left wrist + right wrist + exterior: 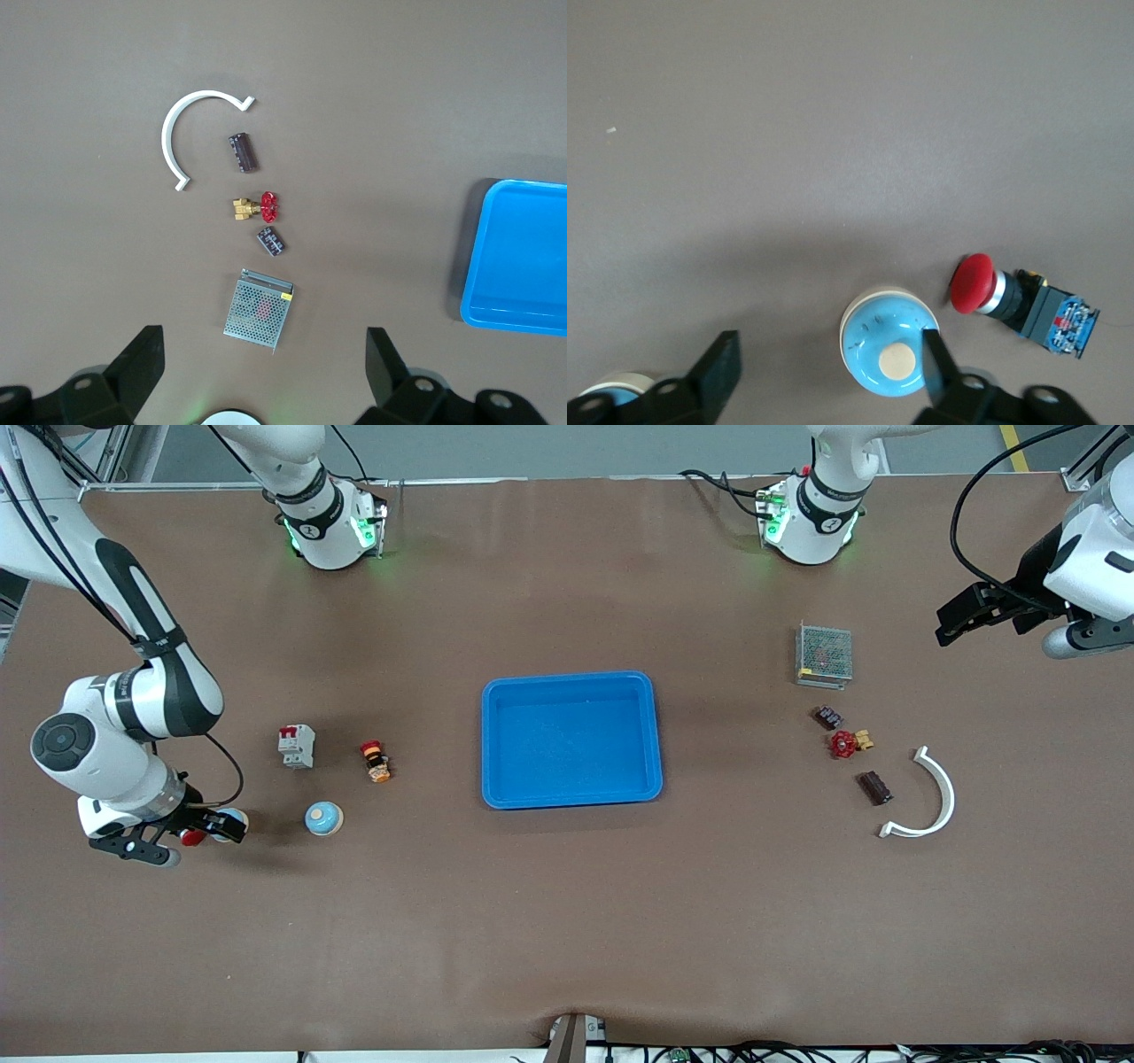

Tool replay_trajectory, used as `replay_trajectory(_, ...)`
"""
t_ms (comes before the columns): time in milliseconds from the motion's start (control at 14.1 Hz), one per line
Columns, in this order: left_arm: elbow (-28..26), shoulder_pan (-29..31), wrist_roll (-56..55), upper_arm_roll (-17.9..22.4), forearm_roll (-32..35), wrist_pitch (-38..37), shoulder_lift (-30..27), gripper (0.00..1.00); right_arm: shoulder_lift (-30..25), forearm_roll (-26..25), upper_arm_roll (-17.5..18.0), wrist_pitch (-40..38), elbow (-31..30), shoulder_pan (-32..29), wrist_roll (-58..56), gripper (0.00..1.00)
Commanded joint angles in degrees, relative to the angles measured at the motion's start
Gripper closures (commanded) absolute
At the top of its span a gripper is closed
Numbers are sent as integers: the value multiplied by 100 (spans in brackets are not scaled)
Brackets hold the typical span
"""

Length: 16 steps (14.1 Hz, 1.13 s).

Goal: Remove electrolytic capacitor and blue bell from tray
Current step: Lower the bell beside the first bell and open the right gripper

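Two pale blue bells with cream buttons sit toward the right arm's end of the table: one (323, 817) stands free, the other (233, 817) is partly under my right gripper (182, 837). In the right wrist view that gripper (827, 354) is open above the table, with one finger at the edge of this bell (886, 350). Two dark capacitors (874, 787) (828, 716) lie toward the left arm's end and also show in the left wrist view (244, 150) (271, 240). My left gripper (966, 615) (263, 354) is open, empty and high.
A blue tray (485, 735) stands mid-table. A red push button (983, 285) lies beside the bell under my right gripper. A circuit breaker (297, 746) and an orange switch (376, 762) lie nearby. A mesh box (824, 654), a red valve (846, 743) and a white arc (930, 797) lie by the capacitors.
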Motion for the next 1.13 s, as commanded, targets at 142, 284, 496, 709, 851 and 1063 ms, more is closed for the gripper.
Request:
replay_trajectory(142,-1,11,102,17,-37,-71,-84,0,34,-45,39,-195,233,59,265,100)
replay_trajectory(284,16,11,102,17,-37,-71,-76,0,61,8,30,-282,390,146,354,100)
replay_trajectory(496,8,11,102,9,-37,-71,-76,0,105,419,30,-1570,1293,383,310,100)
replay_trajectory(709,7,11,102,9,-37,-71,-76,0,105,491,30,-2382,1972,595,293,1)
replay_trajectory(851,7,11,102,17,-37,-62,-76,0,52,491,47,-2620,2122,656,293,0)
replay_trajectory(1063,16,2,119,9,-20,-9,-58,0,61,474,135,-2919,2429,674,223,0)
